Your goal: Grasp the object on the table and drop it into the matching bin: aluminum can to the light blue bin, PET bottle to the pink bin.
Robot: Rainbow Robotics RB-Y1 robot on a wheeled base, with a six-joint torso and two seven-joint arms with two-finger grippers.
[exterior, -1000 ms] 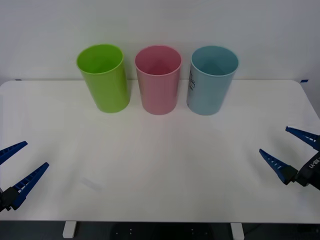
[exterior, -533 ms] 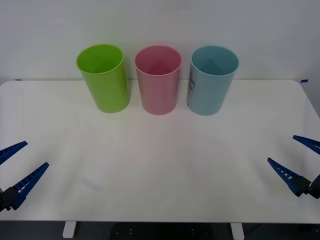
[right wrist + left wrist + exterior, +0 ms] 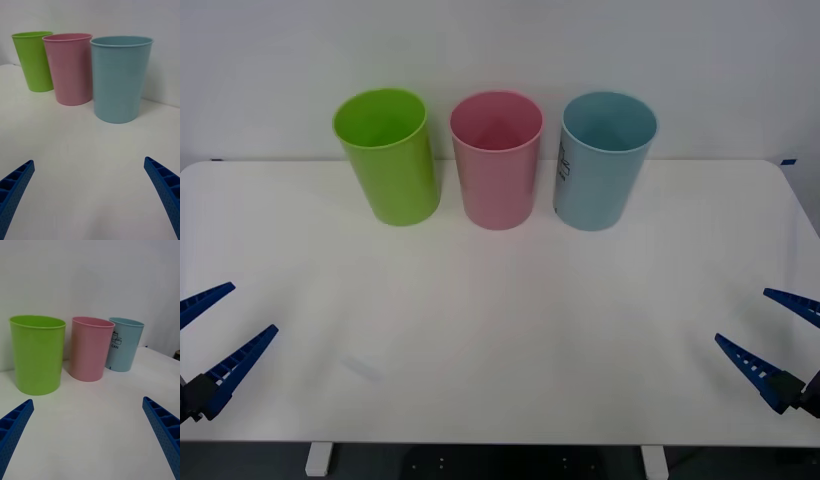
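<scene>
The light blue bin (image 3: 605, 165) stands at the back right of the white table (image 3: 500, 330), its "CAN" label facing left (image 3: 116, 342). Just left of it is the pink bin (image 3: 497, 165). The aluminum can is out of view, and so is any PET bottle. My left gripper (image 3: 252, 308) hovers open at the table's near left corner with nothing between its fingers. At the near right corner my right gripper (image 3: 742, 315) is open and holds nothing. In the right wrist view the light blue bin (image 3: 120, 78) is the closest one beyond my right gripper (image 3: 89, 160).
A green bin (image 3: 388, 160) stands left of the pink one, and the three form a row along the table's far edge. A white wall rises behind them. Bare tabletop stretches between the bins and both grippers.
My right gripper has drawn back toward the near right corner and slightly lower in the front view. The left gripper and the bins have not moved.
</scene>
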